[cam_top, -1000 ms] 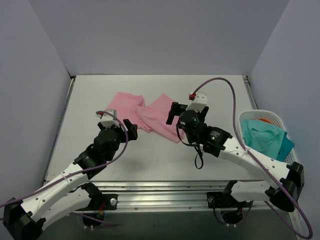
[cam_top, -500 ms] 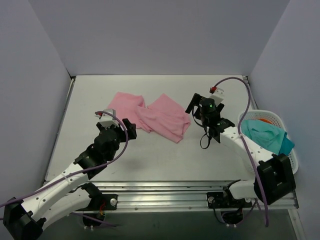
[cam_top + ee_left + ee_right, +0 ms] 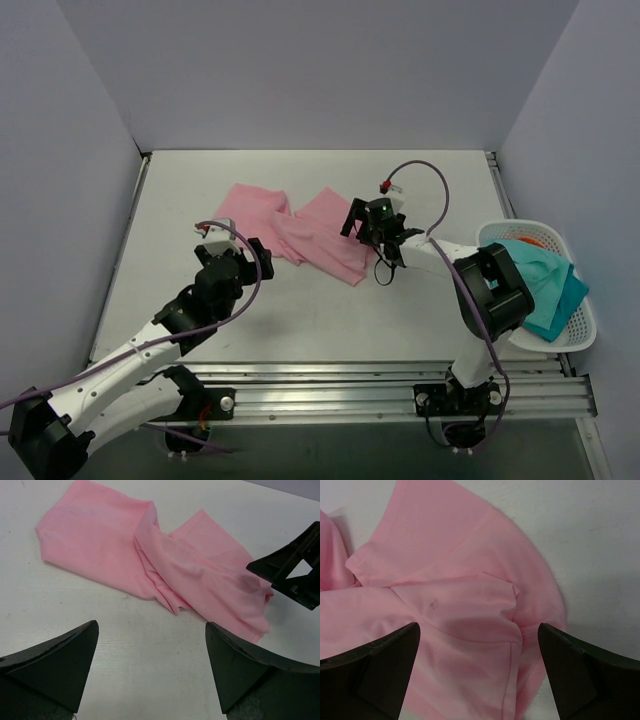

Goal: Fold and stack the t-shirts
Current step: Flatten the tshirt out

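Currently the table [image 3: 180, 200] carries the pink t-shirt [image 3: 300, 235], crumpled and unfolded. A basket [image 3: 585, 335] of teal cloth [image 3: 535, 275] stands well right of the shirt. The right gripper [image 3: 477, 630], which swung clear to the shirt's right half a second ago, is back over its right hem, fingers spread, grasping nothing. The left gripper [image 3: 151, 630] hangs spread and empty just short of the shirt. Judgement: a fresh grasp is being lined up.

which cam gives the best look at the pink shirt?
Left wrist: nearly the whole shirt, close up, with its folds clear. Top external shows the shirt too, but small. Right wrist shows only one bunched part with seams.
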`<action>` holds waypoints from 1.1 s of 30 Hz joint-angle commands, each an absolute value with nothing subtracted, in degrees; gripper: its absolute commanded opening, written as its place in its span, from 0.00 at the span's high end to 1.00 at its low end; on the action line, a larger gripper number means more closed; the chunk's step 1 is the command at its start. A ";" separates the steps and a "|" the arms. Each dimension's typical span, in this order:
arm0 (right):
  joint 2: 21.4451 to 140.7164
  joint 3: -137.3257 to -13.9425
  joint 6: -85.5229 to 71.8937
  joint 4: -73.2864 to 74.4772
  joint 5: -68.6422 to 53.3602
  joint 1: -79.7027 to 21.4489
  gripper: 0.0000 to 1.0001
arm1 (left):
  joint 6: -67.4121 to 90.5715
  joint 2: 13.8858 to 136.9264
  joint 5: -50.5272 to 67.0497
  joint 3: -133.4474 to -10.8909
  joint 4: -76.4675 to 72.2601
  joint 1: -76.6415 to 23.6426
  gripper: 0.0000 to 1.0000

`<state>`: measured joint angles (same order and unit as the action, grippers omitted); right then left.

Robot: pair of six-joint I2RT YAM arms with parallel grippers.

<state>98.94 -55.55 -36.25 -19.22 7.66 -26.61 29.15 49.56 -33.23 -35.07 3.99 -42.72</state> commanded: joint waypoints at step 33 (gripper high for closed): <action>107.41 -64.16 -34.98 -21.19 5.97 -29.97 1.00 | 28.30 48.43 -33.22 -35.86 3.52 -42.72 0.03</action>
<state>108.68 -62.81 -35.99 -22.94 4.36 -29.36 29.10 49.58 -33.19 -35.07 4.12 -42.72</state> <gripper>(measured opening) 0.005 0.970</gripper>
